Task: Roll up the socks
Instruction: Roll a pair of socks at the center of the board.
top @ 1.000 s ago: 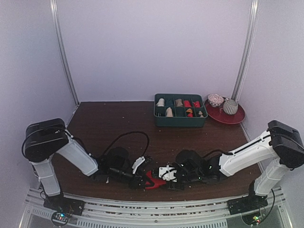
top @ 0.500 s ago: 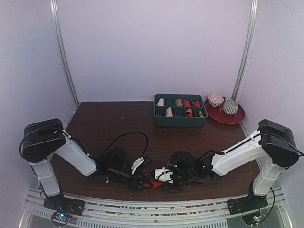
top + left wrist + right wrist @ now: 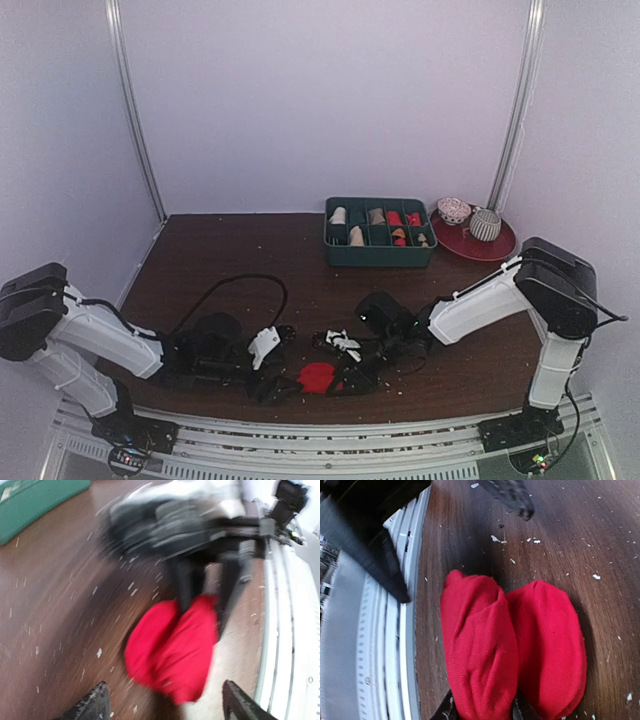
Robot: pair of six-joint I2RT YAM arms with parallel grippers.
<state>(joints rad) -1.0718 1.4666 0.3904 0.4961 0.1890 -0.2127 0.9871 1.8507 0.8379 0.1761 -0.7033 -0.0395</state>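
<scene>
At about 7 o'clock on the table (image 3: pixel 230 260), low over the wood: the left gripper (image 3: pixel 167 710), jaws wide apart and holding nothing, with the bundle just ahead of the open fingers.

Just to the right, at 6 o'clock and close to the near rail (image 3: pixel 285 630): the red sock (image 3: pixel 318 377), bunched into a plump roll of two lobes side by side, lying on the wood. No loose tail to be seen in either wrist view.

Next, reaching in from 4 o'clock: the right gripper (image 3: pixel 484 711), jaws clamped on one lobe of the red sock, one finger pressed into the crease between the lobes, the other on the outer flank.

Judged the step in hand: securing the roll against springing open. To do that well:
- Hold the right pinch firm and deep, not just on the surface knit.
- Bring the left jaws in from 9 o'clock around the free lobe or under the outer cuff layer, rather than poking at the top.
- Fold that layer over both lobes in one smooth pull, away from the rail.
- Ease off the right side only once wrapped.
- Avoid dragging the bundle toward 6 o'clock and off the edge.

Far off at 1 o'clock: the green tray (image 3: pixel 380 262) of small rolled bundles. At 2 o'clock: the red plate (image 3: pixel 500 248). Both well apart from the work.
</scene>
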